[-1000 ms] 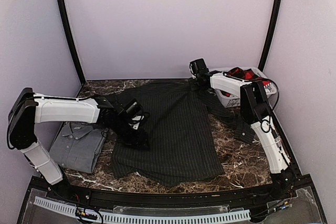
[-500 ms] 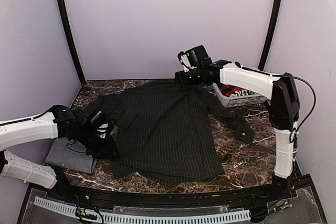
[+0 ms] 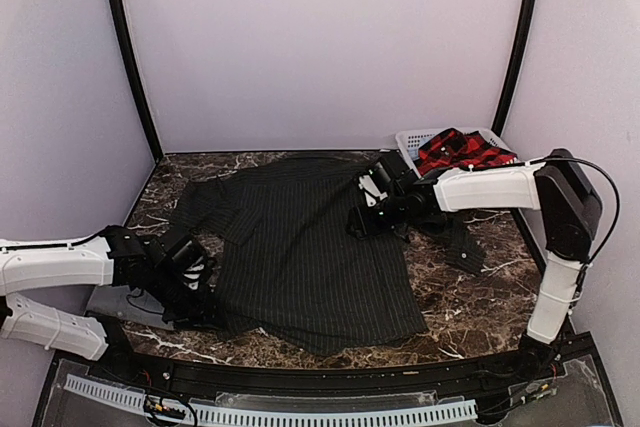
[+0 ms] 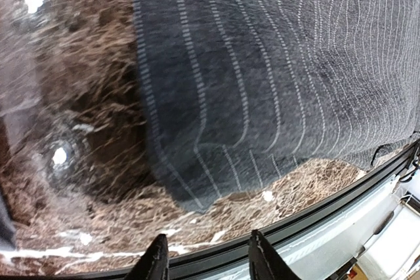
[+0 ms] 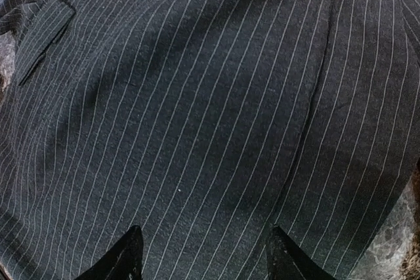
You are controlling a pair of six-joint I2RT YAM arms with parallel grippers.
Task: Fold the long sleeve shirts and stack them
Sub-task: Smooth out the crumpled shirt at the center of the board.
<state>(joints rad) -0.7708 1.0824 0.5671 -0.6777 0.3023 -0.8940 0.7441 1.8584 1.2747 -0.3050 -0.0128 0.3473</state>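
Pinstriped black shirt [image 3: 310, 247] first, from the top camera: it lies spread flat in the middle of the marble table [image 3: 450, 292], collar toward the far wall and one sleeve trailing to the right. No fold looks made in it yet. The grey shirt [image 3: 112, 302] lies at the near left, mostly hidden under the left arm. The part that shows looks like a flat, folded bundle, so I judge it finished and the base of the stack. The red-and-black plaid shirt [image 3: 460, 150] is heaped in the white basket [image 3: 408, 137] at the far right corner, not begun. That puts the job about a third done: one shirt is folded, one is laid out for folding, and one is waiting.

The left gripper [image 3: 200, 292] sits low at the pinstriped shirt's near left hem. The right gripper [image 3: 360, 224] hangs over the shirt's right shoulder area.

The tabletop is dark brown stone veined with white, glossy enough to throw glare. Pale lilac walls [image 3: 320, 47] enclose it on three sides, with black poles [image 3: 125, 47] in the far corners. A black rail with a white slotted duct [image 3: 270, 412] runs along the near edge.

In the left wrist view, the hem corner curls slightly off the marble just ahead of the fingertips [image 4: 157, 260]. They stand moderately apart with nothing between them, above the rail.

The right wrist camera shows pinstriped cloth filling the frame, a seam running down it and a sleeve end at the upper left. The fingertips [image 5: 128, 254] stand wide apart over it and hold nothing.
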